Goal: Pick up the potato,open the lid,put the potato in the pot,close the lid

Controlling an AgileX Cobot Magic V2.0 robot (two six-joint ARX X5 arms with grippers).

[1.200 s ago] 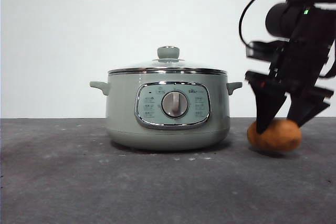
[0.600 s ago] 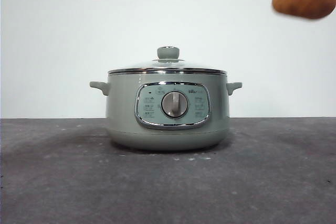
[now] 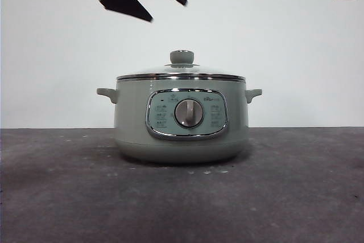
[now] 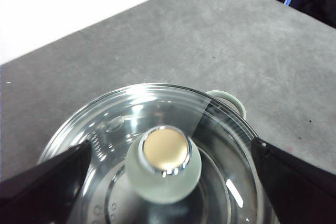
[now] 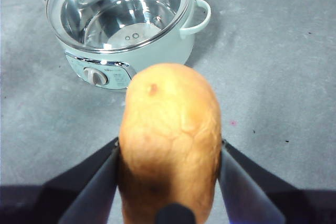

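**Lid grab next, potato held high**

Front: our left gripper [image 3: 149, 1], jaws spread, hangs above the lid [image 3: 182, 74] on the pot [image 3: 182, 120].
L wrist: jaws straddle the knob [image 4: 164, 162]; an off-centre descent could skid the lid.
R wrist: right gripper [image 5: 168, 177] pinches the potato [image 5: 169, 135] above the table [image 5: 283, 66]; it could slip w/ a loose hold.

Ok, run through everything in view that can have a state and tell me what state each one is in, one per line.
lid: closed on the pot, nothing gripping it.
pot: upright on the table, covered, no food showing through the glass.
potato: lifted off the table, clamped between the jaws.
left gripper: open, above the lid knob, not touching it.
right gripper: shut on the potato, held high beside the pot.
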